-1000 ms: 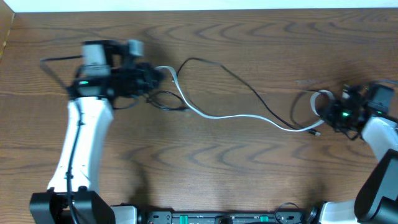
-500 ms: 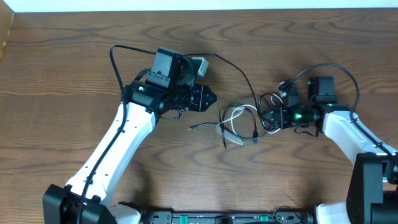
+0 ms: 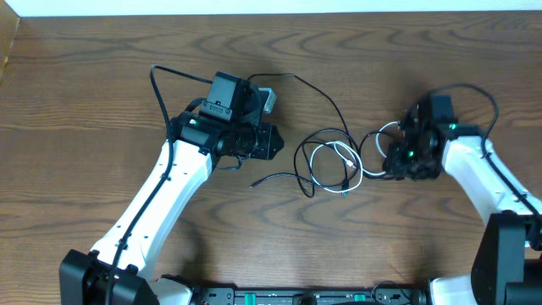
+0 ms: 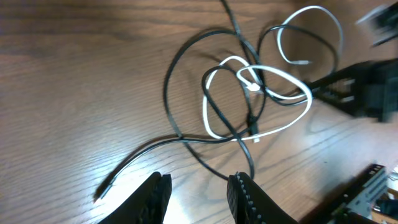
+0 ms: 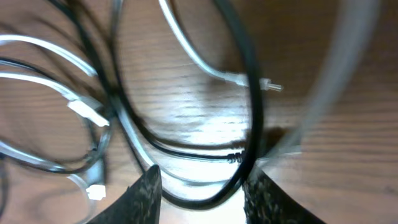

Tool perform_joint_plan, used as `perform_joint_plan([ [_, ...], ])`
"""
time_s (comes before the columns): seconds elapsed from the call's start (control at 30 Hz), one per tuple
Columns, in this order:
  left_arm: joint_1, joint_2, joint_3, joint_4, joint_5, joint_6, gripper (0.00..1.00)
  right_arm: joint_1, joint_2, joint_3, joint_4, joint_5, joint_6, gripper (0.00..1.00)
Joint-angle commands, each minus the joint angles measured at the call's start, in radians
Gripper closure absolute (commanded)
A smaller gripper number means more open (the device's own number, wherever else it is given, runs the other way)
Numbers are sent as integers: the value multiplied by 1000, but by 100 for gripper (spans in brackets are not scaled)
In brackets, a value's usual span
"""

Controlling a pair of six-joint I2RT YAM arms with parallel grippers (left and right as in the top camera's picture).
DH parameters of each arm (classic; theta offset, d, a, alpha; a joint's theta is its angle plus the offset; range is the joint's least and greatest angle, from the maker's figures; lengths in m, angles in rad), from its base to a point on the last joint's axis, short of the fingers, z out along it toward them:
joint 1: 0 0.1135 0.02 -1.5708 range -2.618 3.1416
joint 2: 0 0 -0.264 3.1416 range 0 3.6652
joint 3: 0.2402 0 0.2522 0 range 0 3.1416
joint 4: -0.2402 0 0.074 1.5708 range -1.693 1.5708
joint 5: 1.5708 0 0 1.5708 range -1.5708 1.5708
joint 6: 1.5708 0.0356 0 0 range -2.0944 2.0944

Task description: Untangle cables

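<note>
A: On the table [image 3: 85, 51], between the two arms, what lay there?

B: The cables [image 3: 347, 174], heaped in one loose knot of loops a little right of the middle. They were nearer the right arm [image 3: 478, 174] than the left arm [image 3: 161, 191].

A: How many did you count?

B: One white cable [image 4: 317, 8], coiled in several loops, with a small white plug showing at the middle of the heap. Of the black, two stretches led out. One black cable [image 4: 140, 152] trailed toward the left arm and ended in a free plug flat on the wood. A second black stretch [image 3: 329, 99] ran up toward the far side of the left arm's wrist. Whether those were two cords or one, I could not tell, as they crossed too often inside the knot.

A: And the left fingers [image 4: 155, 196]?

B: Two of them, spread apart, holding nothing. They hung just short of the heap, with a black loop lying on the wood just ahead of the gap.

A: The right fingers [image 5: 146, 196]?

B: Also two, also apart. They were right over the heap's right edge. The wrist view showed a black loop dipping into the gap between them, but neither finger pressed on it. That view was blurred, so I could not tell whether they touched the wood.
</note>
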Motion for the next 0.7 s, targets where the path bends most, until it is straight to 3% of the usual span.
perform_joint_plan([
  [0.0,-1,0,-14,-9,-39,7,64,7,-1,121,-76,-34,-49,61],
  [0.27,-1,1,-14,-28,-35,5,61,42,-1,226,-178,-241,-196,58],
  [0.47,-1,5,-14,-28,-30,1,59,119,1,167,-150,-216,-262,54],
  [0.67,-24,45,-15,-27,21,-6,59,200,2,37,5,-113,-237,56],
])
